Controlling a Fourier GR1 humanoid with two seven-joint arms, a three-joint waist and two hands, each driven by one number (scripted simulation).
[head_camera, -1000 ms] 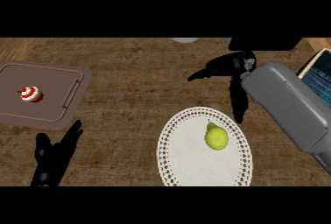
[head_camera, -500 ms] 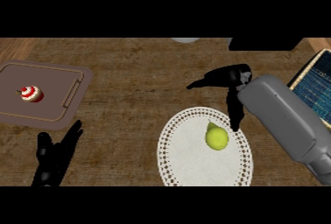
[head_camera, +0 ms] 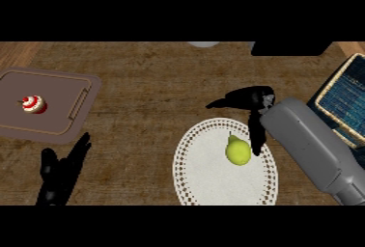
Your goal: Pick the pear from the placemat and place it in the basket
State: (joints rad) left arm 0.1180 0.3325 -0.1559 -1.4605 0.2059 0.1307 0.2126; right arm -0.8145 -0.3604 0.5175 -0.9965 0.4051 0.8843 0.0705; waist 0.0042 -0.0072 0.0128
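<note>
Nothing's been picked up as far as I can see: the pear (head_camera: pixel 238 151) sits on the white lace-edged placemat (head_camera: pixel 214 183), right of the mat's centre, stem pointing toward the far side, w/ no part of a hand wrapped round it. My right hand (head_camera: pixel 249 99) hangs over the mat's far-right rim, just beyond the pear; its fingers (head_camera: pixel 257 132) point down toward the near side and run alongside the fruit's right flank, thumb sticking out left, so I read it as spread open & holding nothing. Can't tell if a fingertip touches the pear's skin or sits just beside it, the overlap's too tight from up here. The basket (head_camera: pixel 341 103) is at the right edge, woven rim w/ a dark blue lining, partly behind my grey forearm (head_camera: pixel 314 144), and I see nothing inside the part that shows. My left hand (head_camera: pixel 61 171) rests at the near left of the desk (head_camera: pixel 149 82), fingers straight, idle. Far left there's a brown tray (head_camera: pixel 68 84) w/ a small red-and-white item (head_camera: pixel 33 104) on it, not part of the job. So by my reckoning: approach about done, grasp not yet made. Left to do: close round the pear, lift it off the mat, carry it right & drop it in the basket, i.e. most of the task.
</note>
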